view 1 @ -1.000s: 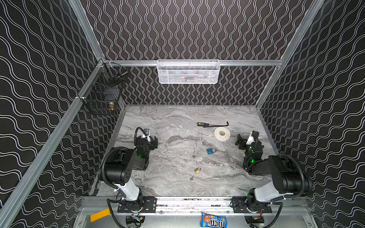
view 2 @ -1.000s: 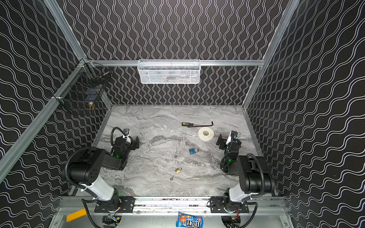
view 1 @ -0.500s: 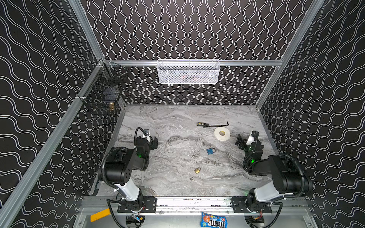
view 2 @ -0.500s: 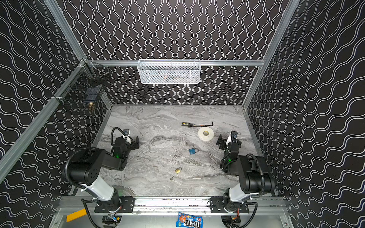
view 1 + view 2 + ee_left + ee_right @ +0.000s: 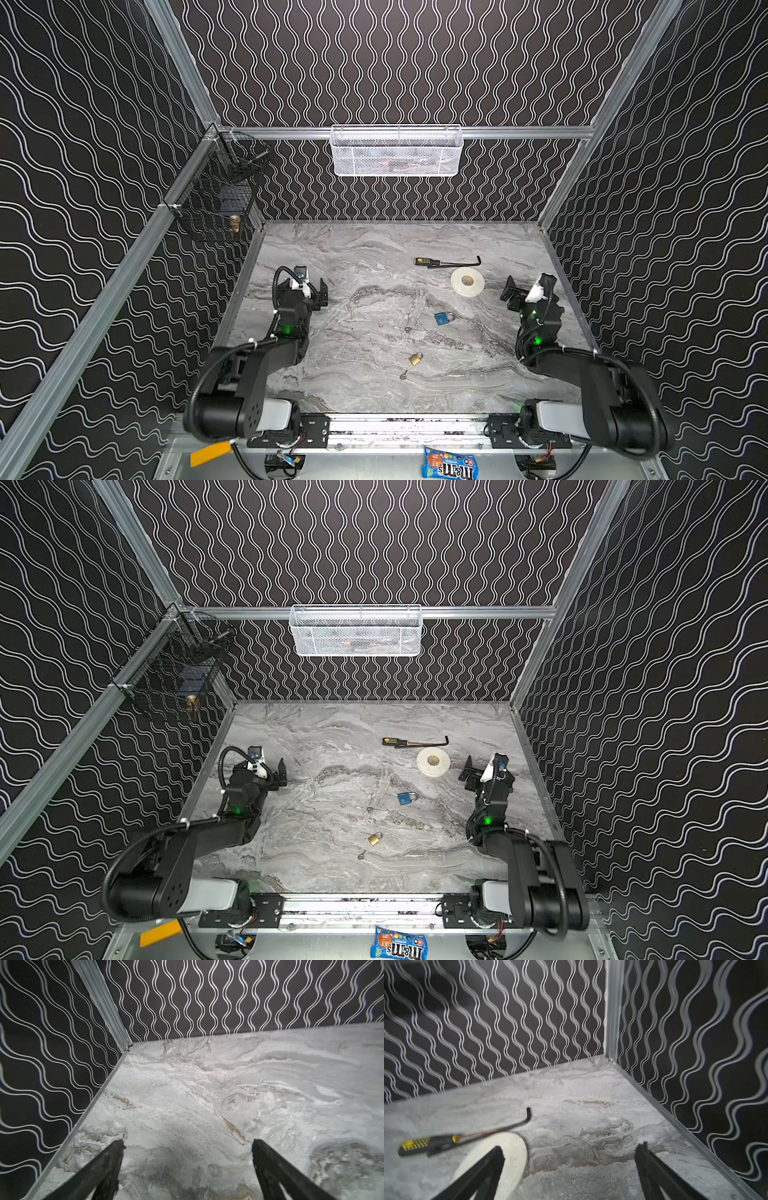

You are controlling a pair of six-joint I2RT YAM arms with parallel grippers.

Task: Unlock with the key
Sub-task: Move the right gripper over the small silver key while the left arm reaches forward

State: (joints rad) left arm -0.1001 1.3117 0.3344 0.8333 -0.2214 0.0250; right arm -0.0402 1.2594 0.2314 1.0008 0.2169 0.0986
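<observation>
Desk [image 5: 353, 257], near to far: key [image 5: 403, 375] lies just beside brass lock [image 5: 415, 358], at its 7 o'clock. Second key [image 5: 408, 329] lies near blue lock [image 5: 443, 318], at its 8 o'clock. Left claw [image 5: 187, 1144] at desk's 9 o'clock and right claw [image 5: 570, 1146] at 3 o'clock: both spread apart, gripping nothing, well apart from the locks. Tape [image 5: 467, 281] and tool [image 5: 446, 262] lie beyond.

Left arm [image 5: 266, 365]: black links, grey base segment.
Right arm [image 5: 598, 374]: same colours.
LEDs [image 5: 286, 330]: green, 1 per forearm.
Cables [image 5: 275, 284]: black loops.
Left gripper [image 5: 188, 1144]: black tapered fingers.
</observation>
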